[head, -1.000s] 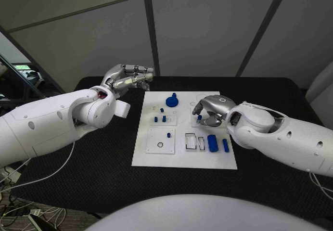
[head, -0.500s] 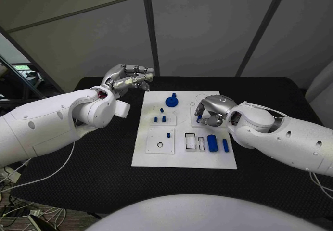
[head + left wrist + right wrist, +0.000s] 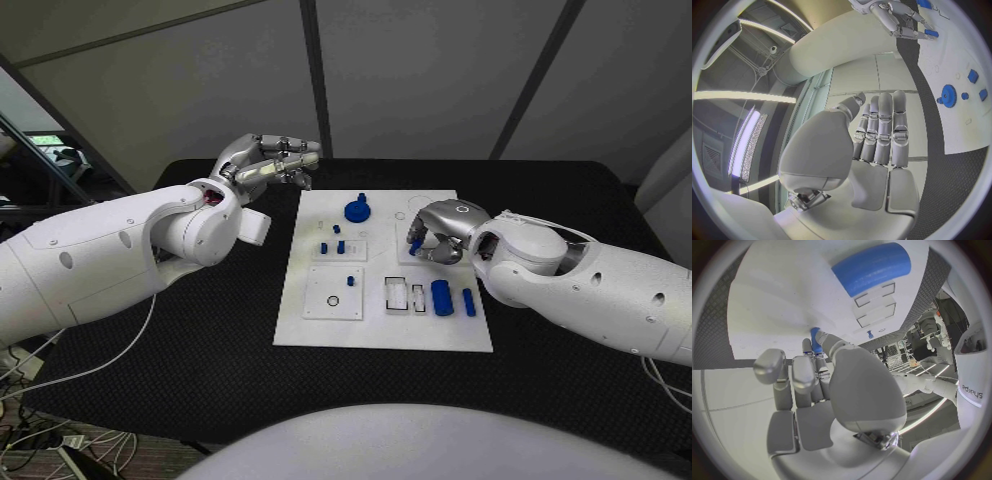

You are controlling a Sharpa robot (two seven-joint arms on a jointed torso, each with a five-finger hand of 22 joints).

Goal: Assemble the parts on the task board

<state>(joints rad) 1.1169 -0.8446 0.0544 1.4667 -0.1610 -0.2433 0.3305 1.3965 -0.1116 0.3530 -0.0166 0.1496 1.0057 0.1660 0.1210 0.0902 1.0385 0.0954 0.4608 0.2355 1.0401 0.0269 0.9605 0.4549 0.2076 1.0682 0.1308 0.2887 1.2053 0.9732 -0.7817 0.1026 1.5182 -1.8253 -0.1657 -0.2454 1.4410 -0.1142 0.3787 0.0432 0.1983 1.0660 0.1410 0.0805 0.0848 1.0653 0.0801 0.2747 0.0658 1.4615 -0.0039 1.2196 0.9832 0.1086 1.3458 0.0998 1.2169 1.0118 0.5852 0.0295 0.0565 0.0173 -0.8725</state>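
Head view: our right hand point(image 3: 437, 228) pinches a small blue peg point(image 3: 415, 245) at the task board's point(image 3: 382, 325) two o'clock; our left hand point(image 3: 267, 160), empty and loosely spread, hovers at ten o'clock.

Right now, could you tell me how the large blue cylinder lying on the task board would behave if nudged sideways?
The large blue cylinder lies on its rounded side, so it would probably roll. It looks rigid, likely light plastic. The task board looks smooth, so it may also slide.

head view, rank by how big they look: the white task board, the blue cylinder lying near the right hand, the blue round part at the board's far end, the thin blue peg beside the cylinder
1. task board
2. blue round part and blue cylinder: look alike, not ranked
3. thin blue peg
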